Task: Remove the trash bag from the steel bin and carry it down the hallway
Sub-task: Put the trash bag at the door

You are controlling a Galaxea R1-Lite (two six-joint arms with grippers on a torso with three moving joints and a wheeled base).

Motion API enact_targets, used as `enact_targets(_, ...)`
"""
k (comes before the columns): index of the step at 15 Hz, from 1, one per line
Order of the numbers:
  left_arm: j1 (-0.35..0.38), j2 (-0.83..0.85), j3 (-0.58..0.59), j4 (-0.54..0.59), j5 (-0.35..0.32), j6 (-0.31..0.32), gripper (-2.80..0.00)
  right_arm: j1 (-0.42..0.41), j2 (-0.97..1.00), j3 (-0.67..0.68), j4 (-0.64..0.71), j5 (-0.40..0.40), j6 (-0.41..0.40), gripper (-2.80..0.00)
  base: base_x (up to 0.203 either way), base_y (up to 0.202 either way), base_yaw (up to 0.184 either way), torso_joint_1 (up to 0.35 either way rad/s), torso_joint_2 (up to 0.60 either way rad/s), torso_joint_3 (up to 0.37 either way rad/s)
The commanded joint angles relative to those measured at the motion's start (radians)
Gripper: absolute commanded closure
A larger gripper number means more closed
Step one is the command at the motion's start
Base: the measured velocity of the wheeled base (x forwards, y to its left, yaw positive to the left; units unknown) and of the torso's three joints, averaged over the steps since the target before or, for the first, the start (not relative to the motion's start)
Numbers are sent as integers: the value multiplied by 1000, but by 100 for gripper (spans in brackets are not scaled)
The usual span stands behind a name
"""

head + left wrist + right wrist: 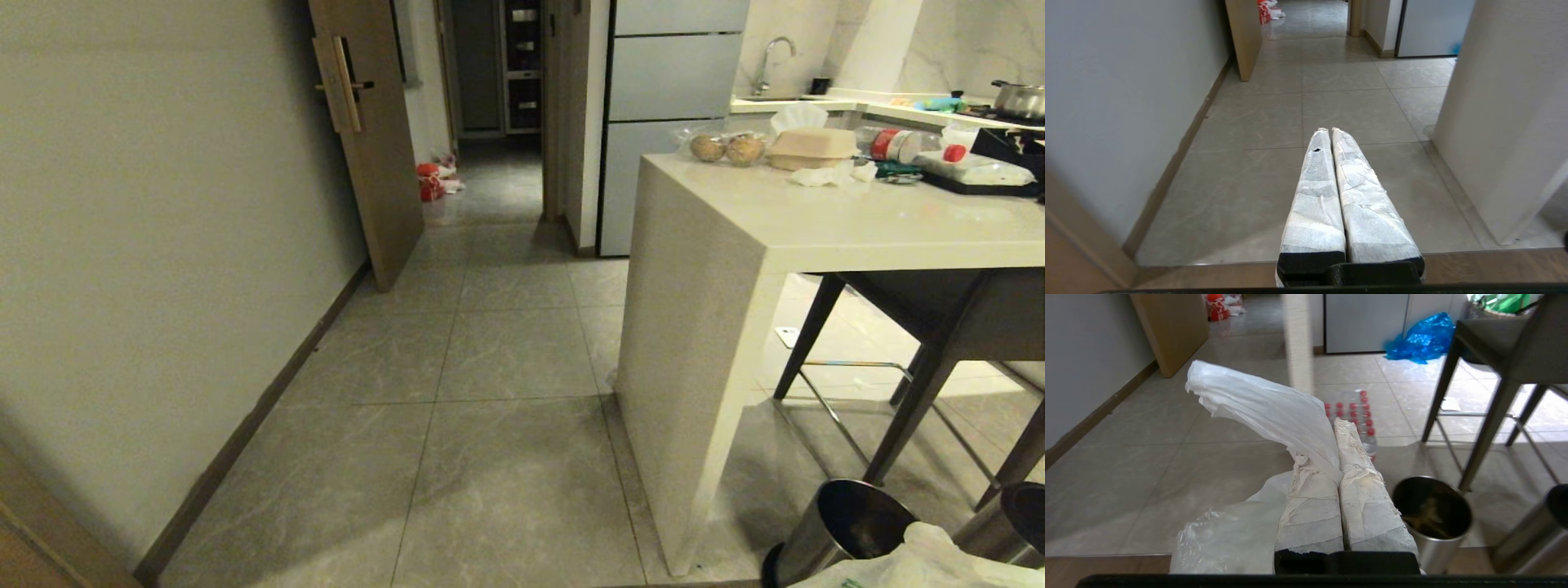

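In the right wrist view my right gripper (pixel 1337 426) is shut on the trash bag (pixel 1265 404), a thin translucent white bag. One flap rises past the fingers and the rest hangs below them. The bag's top also shows at the lower right edge of the head view (pixel 914 563). The steel bin (pixel 849 523) stands on the floor beside the counter, close by the gripper, its dark inside (pixel 1431 510) open and the bag outside it. My left gripper (pixel 1329 131) is shut and empty, pointing along the hallway (pixel 506 351).
A white counter (pixel 710 327) with stools (pixel 922 327) under it flanks the hallway on the right. A second dark bin (pixel 1012 523) stands beside the steel one. An open wooden door (pixel 371 131) juts from the left wall. Bottled water (pixel 1355 416) and a blue bag (pixel 1421 339) lie on the floor.
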Motion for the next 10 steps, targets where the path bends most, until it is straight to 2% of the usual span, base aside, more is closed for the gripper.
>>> enact_targets(1,0,2,0,0,0,0,0,0,2,12,0,1,0,0,0,191,3,4,-2,-1)
enact_targets(7,0,1,1,0,0,0,0,0,2,12,0,1,0,0,0,183,2,0,2,1)
enact_targets(10,0,0,0,0,0,0,0,0,2,12,0,1,0,0,0,30,-1,1,1,-1)
